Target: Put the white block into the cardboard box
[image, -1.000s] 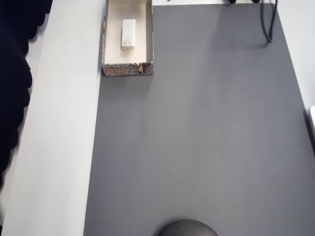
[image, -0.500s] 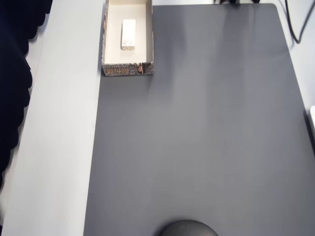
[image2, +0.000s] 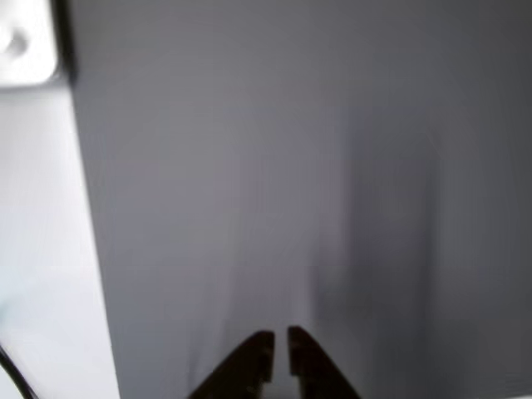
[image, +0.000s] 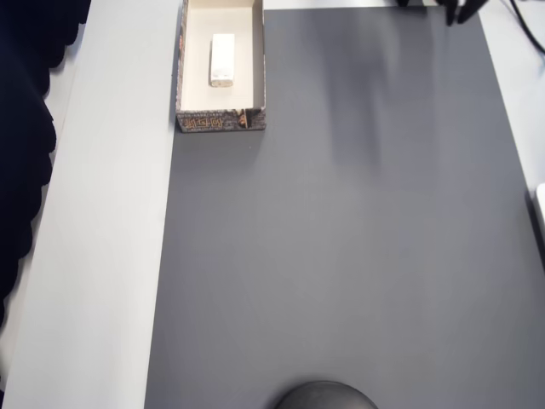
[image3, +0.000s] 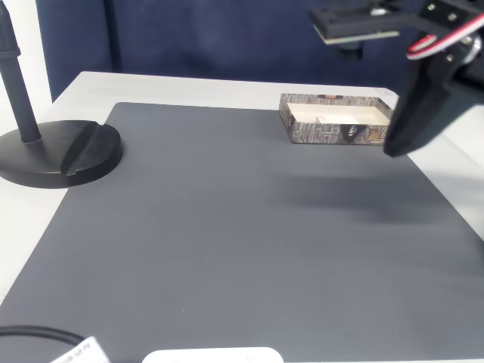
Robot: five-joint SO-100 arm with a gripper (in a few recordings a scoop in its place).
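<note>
The white block (image: 222, 59) lies flat inside the cardboard box (image: 220, 121), lengthwise on its cream floor, at the top left of the overhead view. In the fixed view the box (image3: 333, 130) stands at the far side of the grey mat. My dark gripper (image3: 395, 147) hangs above the mat's right side, in front of and to the right of the box, well clear of it. Its tip (image: 460, 12) pokes in at the overhead view's top edge. In the wrist view the gripper (image2: 281, 353) points at bare mat, its jaws shut with nothing between them.
A dark grey mat (image: 341, 239) covers most of the white table (image: 102, 256). A black round stand base (image3: 60, 151) sits at the mat's left corner. A white rounded object (image3: 212, 355) and a cable (image3: 30, 333) lie at the front edge.
The arm's dark parts and cable at the overhead view's top edge have shifted to the right, and its shadow on the mat has grown. Block and box have not moved.
</note>
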